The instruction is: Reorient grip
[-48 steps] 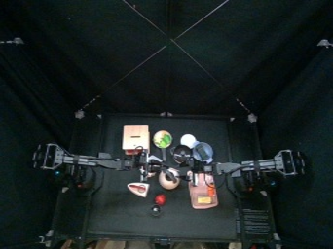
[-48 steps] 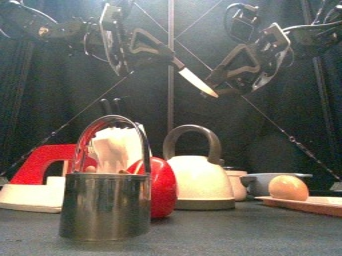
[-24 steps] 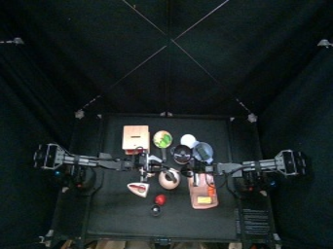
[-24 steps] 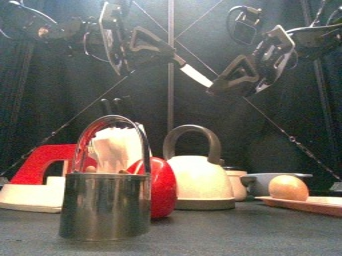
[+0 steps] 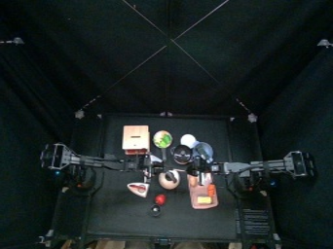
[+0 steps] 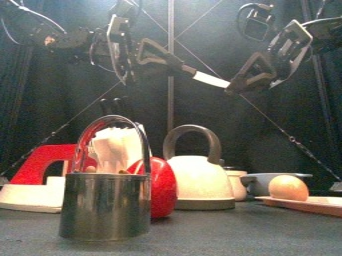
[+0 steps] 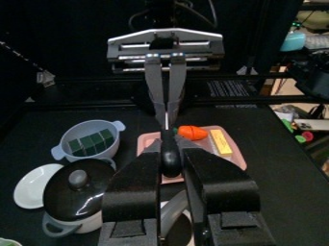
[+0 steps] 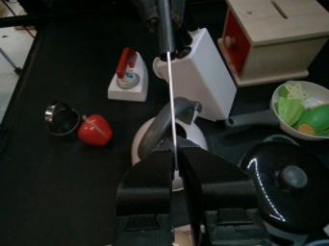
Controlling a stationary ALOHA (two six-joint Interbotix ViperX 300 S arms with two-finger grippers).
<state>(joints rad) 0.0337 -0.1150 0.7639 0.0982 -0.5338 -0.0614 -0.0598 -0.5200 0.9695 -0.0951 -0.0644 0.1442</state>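
Both grippers, left gripper [image 6: 150,55] and right gripper [image 6: 242,80], pinching one knife [image 6: 203,76] aloft above the table [image 6: 201,232]; handover halfway, release and re-grip likely pending.

knife [image 6: 201,77] held aloft between left gripper [image 6: 163,62] and right gripper [image 6: 245,82], above white kettle [image 6: 199,175]

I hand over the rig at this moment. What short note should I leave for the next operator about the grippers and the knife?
Left gripper: shut on the handle of the knife.
Right gripper: jaws closed on the blade end.
The knife hangs in the air between both arms, high over the table.
Done: both grippers have the knife.
Left to do: probably the left one lets go, so that the right one holds it alone.
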